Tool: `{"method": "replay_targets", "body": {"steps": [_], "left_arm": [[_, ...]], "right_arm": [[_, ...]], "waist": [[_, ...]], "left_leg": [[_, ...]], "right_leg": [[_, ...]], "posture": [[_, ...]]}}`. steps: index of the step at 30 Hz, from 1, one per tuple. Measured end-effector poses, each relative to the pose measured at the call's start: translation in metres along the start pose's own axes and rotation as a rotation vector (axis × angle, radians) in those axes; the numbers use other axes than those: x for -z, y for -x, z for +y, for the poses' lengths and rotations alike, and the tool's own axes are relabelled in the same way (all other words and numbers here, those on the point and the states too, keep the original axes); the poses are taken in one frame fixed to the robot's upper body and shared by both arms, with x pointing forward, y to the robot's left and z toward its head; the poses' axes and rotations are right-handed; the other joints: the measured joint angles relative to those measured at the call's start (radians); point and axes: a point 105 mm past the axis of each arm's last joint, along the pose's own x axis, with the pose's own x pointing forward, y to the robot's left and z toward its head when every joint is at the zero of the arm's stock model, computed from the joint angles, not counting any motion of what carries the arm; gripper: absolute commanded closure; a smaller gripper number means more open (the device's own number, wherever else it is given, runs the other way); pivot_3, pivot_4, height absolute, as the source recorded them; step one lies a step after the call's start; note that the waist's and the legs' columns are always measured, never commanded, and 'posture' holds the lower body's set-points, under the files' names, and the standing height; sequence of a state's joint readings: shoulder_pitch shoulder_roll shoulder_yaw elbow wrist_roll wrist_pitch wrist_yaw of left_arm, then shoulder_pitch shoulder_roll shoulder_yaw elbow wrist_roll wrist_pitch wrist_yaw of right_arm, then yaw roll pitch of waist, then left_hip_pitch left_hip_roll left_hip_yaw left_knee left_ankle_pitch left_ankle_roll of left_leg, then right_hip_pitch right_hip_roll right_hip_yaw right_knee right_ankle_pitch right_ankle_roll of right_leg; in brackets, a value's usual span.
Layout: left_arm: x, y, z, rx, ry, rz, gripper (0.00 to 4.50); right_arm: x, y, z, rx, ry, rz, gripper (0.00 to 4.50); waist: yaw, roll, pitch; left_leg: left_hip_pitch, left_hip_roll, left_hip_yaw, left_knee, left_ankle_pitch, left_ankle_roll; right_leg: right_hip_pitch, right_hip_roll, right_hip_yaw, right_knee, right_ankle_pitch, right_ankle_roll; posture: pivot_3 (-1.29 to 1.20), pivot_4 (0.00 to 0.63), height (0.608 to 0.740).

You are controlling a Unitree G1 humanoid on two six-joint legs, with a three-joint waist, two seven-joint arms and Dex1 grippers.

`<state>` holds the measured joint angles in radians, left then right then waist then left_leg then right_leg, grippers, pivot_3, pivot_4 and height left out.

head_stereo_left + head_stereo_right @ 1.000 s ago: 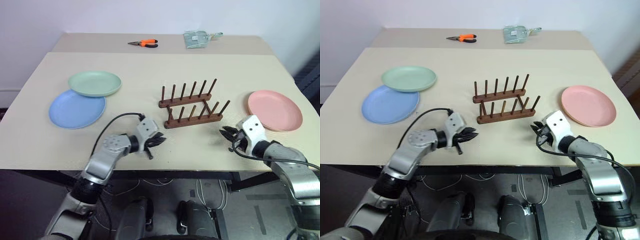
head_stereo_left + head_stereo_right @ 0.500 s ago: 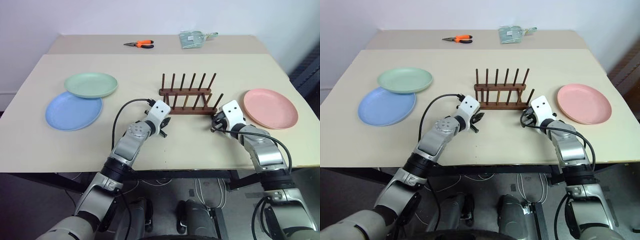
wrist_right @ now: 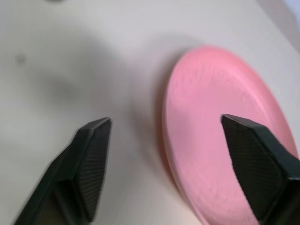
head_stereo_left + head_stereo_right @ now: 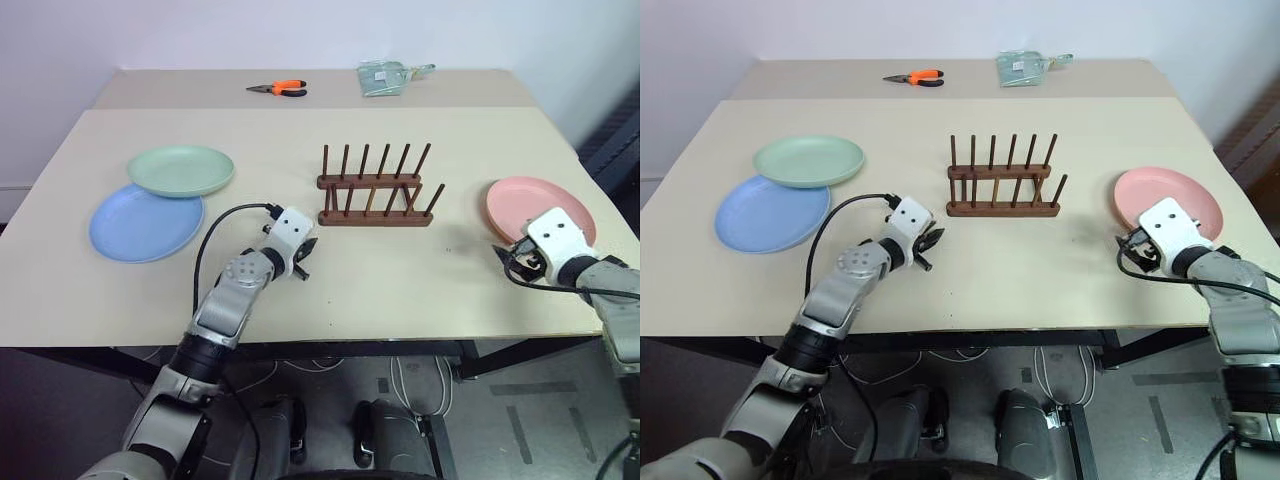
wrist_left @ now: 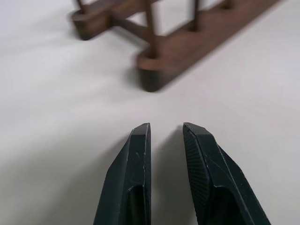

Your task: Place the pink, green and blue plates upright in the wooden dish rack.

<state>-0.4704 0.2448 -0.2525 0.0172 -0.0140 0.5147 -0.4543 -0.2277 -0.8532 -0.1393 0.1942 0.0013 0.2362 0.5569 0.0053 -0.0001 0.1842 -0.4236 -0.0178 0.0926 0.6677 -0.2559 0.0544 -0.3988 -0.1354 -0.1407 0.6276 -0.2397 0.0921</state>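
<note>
The wooden dish rack (image 4: 372,190) stands mid-table with bare pegs. The pink plate (image 4: 540,208) lies flat at the right. At the left the green plate (image 4: 181,170) lies flat, overlapping the far edge of the blue plate (image 4: 145,222). My right gripper (image 3: 171,140) is wide open at the pink plate's (image 3: 225,126) near-left rim, one finger over the plate and the other over bare table. My left gripper (image 5: 165,131) hovers a short way off the rack's (image 5: 187,44) left end, its fingers a narrow gap apart with nothing between them.
Orange-handled pliers (image 4: 280,88) and a clear plastic bag (image 4: 385,78) lie on the far table section. The beige table (image 4: 400,290) ends close behind both grippers at its front edge, and the pink plate sits near the right edge.
My right gripper swung right from the rack's right end to the pink plate and opened wide. My left gripper drew back left from the rack's left end. The rack now sits square to the table.
</note>
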Motion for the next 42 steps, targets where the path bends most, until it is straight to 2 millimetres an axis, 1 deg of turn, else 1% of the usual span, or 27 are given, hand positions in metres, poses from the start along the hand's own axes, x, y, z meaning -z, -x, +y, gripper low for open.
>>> {"method": "replay_targets", "body": {"steps": [1,3,5,6,7,8,10,12,13,16,17,18,20,22,23,24,25,27,28,30,32,35,37,42], "left_arm": [[-0.003,0.001,-0.004,0.025,-0.004,-0.010,3.41],[-0.010,0.001,-0.010,0.059,-0.007,-0.035,3.41],[-0.016,0.001,-0.013,0.072,-0.013,-0.055,3.41],[-0.018,0.001,-0.013,0.072,-0.015,-0.061,3.41],[-0.019,0.001,-0.012,0.070,-0.017,-0.061,3.41],[-0.019,0.001,-0.011,0.066,-0.015,-0.058,3.41],[-0.016,0.002,-0.010,0.060,-0.013,-0.045,3.41],[-0.015,0.005,-0.007,0.051,-0.021,-0.039,3.41],[-0.015,0.006,-0.005,0.047,-0.027,-0.040,3.41],[-0.015,0.010,-0.003,0.037,-0.035,-0.041,3.41],[-0.014,0.011,-0.002,0.030,-0.030,-0.036,3.41],[-0.012,0.012,0.001,0.016,-0.019,-0.028,3.41],[-0.009,0.017,0.011,-0.025,0.014,-0.020,3.41],[-0.009,0.022,0.019,-0.048,0.028,-0.019,3.41],[-0.010,0.024,0.022,-0.052,0.021,-0.023,3.41],[-0.011,0.025,0.022,-0.051,0.017,-0.023,3.41],[-0.010,0.026,0.023,-0.049,0.013,-0.021,3.41],[-0.009,0.027,0.025,-0.048,0.006,-0.015,3.41],[-0.009,0.028,0.026,-0.051,0.006,-0.016,3.41],[-0.010,0.029,0.028,-0.055,0.011,-0.021,3.41],[-0.013,0.028,0.028,-0.053,0.014,-0.037,3.41],[-0.016,0.026,0.024,-0.040,0.023,-0.056,3.41],[-0.017,0.026,0.024,-0.038,0.024,-0.057,3.41],[-0.017,0.027,0.024,-0.037,0.024,-0.058,3.41]], "right_arm": [[0.005,-0.008,0.001,-0.004,0.000,0.023,0.68],[0.001,-0.020,-0.005,0.016,0.015,0.022,0.68],[0.000,-0.030,-0.013,0.040,0.011,0.033,1.20],[0.001,-0.033,-0.015,0.044,0.011,0.039,1.53],[0.002,-0.036,-0.015,0.044,0.008,0.044,1.96],[0.002,-0.039,-0.015,0.040,0.005,0.044,2.45],[0.002,-0.042,-0.012,0.030,0.003,0.039,3.58],[0.001,-0.043,-0.011,0.022,0.002,0.031,4.44],[0.002,-0.042,-0.011,0.021,0.001,0.032,4.44],[-0.010,-0.040,-0.011,0.027,0.020,-0.010,4.44],[-0.019,-0.037,-0.012,0.032,0.010,-0.043,4.44],[-0.033,-0.034,-0.015,0.037,-0.010,-0.093,4.44],[-0.073,-0.023,-0.022,0.042,-0.080,-0.234,4.44],[-0.129,-0.007,-0.033,0.029,-0.241,-0.434,4.44],[-0.159,0.005,-0.040,-0.004,-0.371,-0.548,4.44],[-0.182,0.017,-0.045,-0.047,-0.479,-0.641,4.44],[-0.206,0.033,-0.052,-0.114,-0.596,-0.750,4.44],[-0.239,0.060,-0.055,-0.274,-0.776,-0.919,4.44],[-0.247,0.067,-0.054,-0.342,-0.836,-0.959,4.44],[-0.253,0.070,-0.045,-0.452,-0.927,-0.963,4.44],[-0.251,0.061,-0.035,-0.511,-1.009,-0.907,4.44],[-0.248,0.049,-0.025,-0.542,-1.088,-0.843,4.44],[-0.247,0.045,-0.023,-0.540,-1.121,-0.818,4.44],[-0.240,0.032,-0.020,-0.542,-1.225,-0.763,4.44]], "waist": [[-0.001,0.000,0.000],[-0.003,0.000,0.000],[0.000,0.000,0.000],[0.001,0.000,0.000],[0.002,0.000,0.000],[0.005,0.000,0.000],[0.008,0.000,0.000],[0.008,0.000,0.000],[0.007,0.000,0.001],[0.006,0.001,0.001],[0.005,0.002,0.001],[0.002,0.003,0.002],[-0.002,0.004,0.002],[-0.007,0.004,0.003],[-0.007,0.004,0.003],[-0.005,0.004,0.002],[-0.001,0.004,0.002],[0.009,0.003,0.002],[0.011,0.003,0.002],[0.013,0.003,0.002],[0.009,0.003,0.002],[0.006,0.003,0.002],[0.006,0.003,0.002],[0.006,0.003,0.002]], "left_leg": [[0.000,0.000,0.000,0.000,0.000,0.000],[0.000,0.000,0.001,0.000,0.000,0.000],[0.000,0.000,0.001,0.000,0.000,0.000],[0.000,0.000,0.001,0.000,0.000,0.000],[0.000,0.000,0.001,0.000,0.000,0.000],[-0.001,0.000,0.001,0.000,0.000,0.000],[-0.001,0.000,0.001,0.000,0.001,0.000],[-0.001,0.000,0.001,0.000,0.001,0.000],[-0.001,0.000,0.001,0.000,0.001,0.000],[-0.001,0.000,0.001,0.000,0.001,0.000],[-0.001,0.000,0.001,0.000,0.001,0.000],[-0.001,0.000,0.001,0.000,0.001,0.000],[-0.001,0.001,0.001,0.000,0.001,-0.001],[-0.001,0.002,0.001,0.000,0.001,-0.001],[-0.001,0.003,0.000,0.000,0.001,-0.002],[-0.001,0.003,0.000,0.000,0.001,-0.002],[-0.002,0.003,0.000,0.000,0.001,-0.002],[-0.003,0.003,-0.002,0.000,0.000,-0.001],[-0.003,0.002,-0.003,0.000,0.000,0.000],[-0.004,0.002,-0.003,0.000,-0.001,0.001],[-0.004,0.000,-0.002,0.000,-0.001,0.002],[-0.004,0.000,0.000,-0.001,-0.001,0.002],[-0.004,0.000,0.002,-0.001,-0.001,0.002],[-0.004,0.000,0.004,-0.001,-0.001,0.003]], "right_leg": [[0.000,0.000,0.000,0.000,0.000,0.000],[-0.001,0.000,0.001,0.001,0.000,0.000],[-0.001,0.000,0.001,0.001,0.000,0.000],[-0.001,0.001,0.001,0.001,0.000,0.000],[-0.001,0.001,0.001,0.000,0.000,0.000],[0.000,0.001,0.001,0.000,0.000,0.000],[0.000,0.001,0.000,-0.001,0.000,0.000],[0.000,0.001,0.000,-0.001,0.000,0.000],[0.000,0.001,0.000,-0.001,0.000,0.000],[0.000,0.001,0.000,-0.001,0.000,0.000],[-0.001,0.001,0.001,0.000,0.000,0.000],[-0.001,0.001,0.001,0.000,0.000,0.000],[-0.002,0.001,0.001,0.001,0.000,0.000],[-0.002,0.001,0.001,0.001,0.000,-0.001],[-0.002,0.001,0.001,0.001,0.001,-0.001],[-0.002,0.001,0.001,0.001,0.001,-0.001],[-0.002,0.001,0.001,0.000,0.001,-0.001],[-0.002,0.000,0.000,-0.002,0.001,-0.001],[-0.001,0.000,0.000,-0.003,0.001,-0.001],[0.000,0.000,0.000,-0.005,0.001,-0.001],[-0.001,-0.002,0.000,-0.006,0.002,0.000],[-0.002,0.000,0.001,-0.004,0.002,0.000],[-0.004,0.000,0.001,0.001,0.002,0.000],[-0.006,0.001,0.002,0.001,0.001,0.000]], "posture": [[0.00,0.150,0.740],[0.00,0.150,0.740],[0.00,0.150,0.740],[0.00,0.150,0.740],[0.00,0.150,0.740],[0.00,0.150,0.740],[0.00,0.150,0.740],[0.00,0.150,0.740],[0.00,0.150,0.740],[0.00,0.150,0.740],[0.00,0.150,0.740],[0.00,0.150,0.740],[0.00,0.150,0.740],[0.00,0.150,0.740],[0.00,0.150,0.740],[0.00,0.150,0.740],[0.00,0.150,0.740],[0.00,0.150,0.740],[0.00,0.150,0.740],[0.00,0.150,0.740],[0.00,0.150,0.740],[0.00,0.150,0.740],[0.00,0.150,0.740],[0.00,0.150,0.740]]}}
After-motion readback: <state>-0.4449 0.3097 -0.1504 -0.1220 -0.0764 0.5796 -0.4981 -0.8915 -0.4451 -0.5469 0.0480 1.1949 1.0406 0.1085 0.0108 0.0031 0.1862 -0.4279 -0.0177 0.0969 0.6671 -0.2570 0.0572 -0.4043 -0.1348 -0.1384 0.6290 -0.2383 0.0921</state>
